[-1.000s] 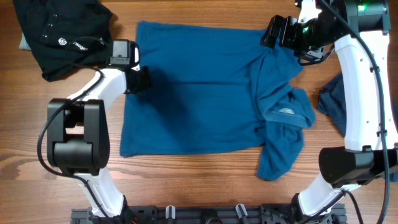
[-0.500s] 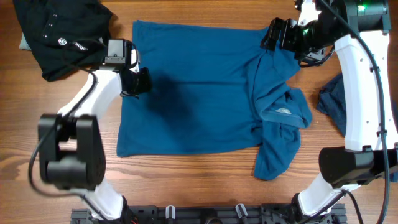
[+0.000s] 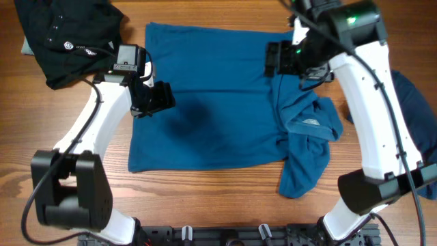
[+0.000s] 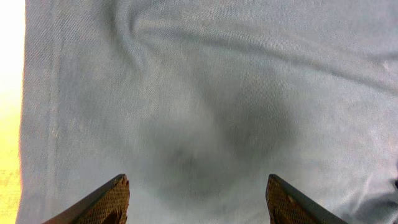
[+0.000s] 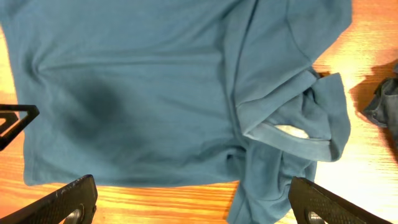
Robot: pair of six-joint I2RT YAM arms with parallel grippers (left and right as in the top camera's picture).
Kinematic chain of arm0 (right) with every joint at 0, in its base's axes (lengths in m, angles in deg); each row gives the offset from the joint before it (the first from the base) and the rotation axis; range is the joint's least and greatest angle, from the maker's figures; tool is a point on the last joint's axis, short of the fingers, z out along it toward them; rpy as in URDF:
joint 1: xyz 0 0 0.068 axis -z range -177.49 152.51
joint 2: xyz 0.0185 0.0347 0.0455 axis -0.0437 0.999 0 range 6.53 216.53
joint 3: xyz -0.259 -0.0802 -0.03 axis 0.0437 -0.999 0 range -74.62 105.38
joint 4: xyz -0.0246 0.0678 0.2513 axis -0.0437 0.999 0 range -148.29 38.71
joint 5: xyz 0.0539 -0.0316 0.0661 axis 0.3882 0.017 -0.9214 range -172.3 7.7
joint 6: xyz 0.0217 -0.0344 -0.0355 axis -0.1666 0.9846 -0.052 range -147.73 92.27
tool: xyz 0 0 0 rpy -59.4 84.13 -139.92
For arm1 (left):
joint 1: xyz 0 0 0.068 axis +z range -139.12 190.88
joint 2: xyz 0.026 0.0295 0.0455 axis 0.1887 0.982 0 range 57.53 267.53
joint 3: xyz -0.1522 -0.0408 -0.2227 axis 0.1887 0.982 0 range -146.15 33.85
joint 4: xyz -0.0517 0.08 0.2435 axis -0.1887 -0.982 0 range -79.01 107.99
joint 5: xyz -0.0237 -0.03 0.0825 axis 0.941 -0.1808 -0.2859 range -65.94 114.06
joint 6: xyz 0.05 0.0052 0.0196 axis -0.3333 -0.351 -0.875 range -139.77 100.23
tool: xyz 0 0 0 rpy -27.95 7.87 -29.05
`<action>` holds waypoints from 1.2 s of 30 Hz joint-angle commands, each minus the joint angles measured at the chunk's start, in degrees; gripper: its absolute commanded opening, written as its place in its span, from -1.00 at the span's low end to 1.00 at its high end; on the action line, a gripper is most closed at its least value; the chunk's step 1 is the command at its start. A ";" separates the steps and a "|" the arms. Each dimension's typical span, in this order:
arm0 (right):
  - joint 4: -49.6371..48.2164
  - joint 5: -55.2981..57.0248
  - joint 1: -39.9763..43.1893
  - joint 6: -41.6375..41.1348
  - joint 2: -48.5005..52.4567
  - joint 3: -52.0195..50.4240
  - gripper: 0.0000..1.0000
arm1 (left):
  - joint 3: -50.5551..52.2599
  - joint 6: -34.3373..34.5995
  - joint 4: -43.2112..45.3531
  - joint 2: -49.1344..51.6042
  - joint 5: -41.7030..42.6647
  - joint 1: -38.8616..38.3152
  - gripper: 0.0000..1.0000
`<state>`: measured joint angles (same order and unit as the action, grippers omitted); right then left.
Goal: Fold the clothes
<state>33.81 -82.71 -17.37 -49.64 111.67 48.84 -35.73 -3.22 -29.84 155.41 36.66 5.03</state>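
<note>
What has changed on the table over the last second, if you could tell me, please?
The left gripper opened, releasing the blue shirt at its side edge, and slid inward over the fabric. The right gripper, open throughout, swung from the shirt's far corner toward its middle. The shirt barely shifted; the black garment and the darker blue garment stayed put.

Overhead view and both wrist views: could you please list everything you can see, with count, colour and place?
blue shirt: one, mid-blue, spread at the table's centre, right side bunched.
darker garment: one, dark blue, right edge, partly hidden.
black garment: one, black, crumpled in the top-left corner.
table: one, brown wood, under everything.
left gripper: one, dark fingers, open over the shirt's left part.
right gripper: one, dark fingers, open over the shirt's upper right.
</note>
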 commanded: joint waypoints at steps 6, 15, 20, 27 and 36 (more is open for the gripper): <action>0.07 8.31 -3.76 -3.74 -3.37 -1.51 0.99 | 0.70 2.64 -13.20 -7.87 1.73 -4.76 0.75; -1.99 7.80 4.09 -3.87 -3.37 -15.21 0.99 | 12.31 11.17 -0.63 -7.78 1.97 -7.43 1.00; -7.26 5.05 5.70 0.00 -3.37 -23.71 0.99 | 17.64 11.45 5.55 -7.13 3.08 -7.45 1.00; -18.32 0.81 5.70 0.87 -3.37 -36.39 1.00 | 19.04 12.92 8.33 -5.33 3.04 -7.45 1.00; -32.94 -1.42 5.70 -1.62 -3.37 -50.12 0.50 | 19.04 12.90 8.68 -5.18 2.99 -7.45 1.00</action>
<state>4.17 -82.55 -11.43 -50.36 108.94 2.26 -16.98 8.89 -21.36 149.58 39.00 -2.29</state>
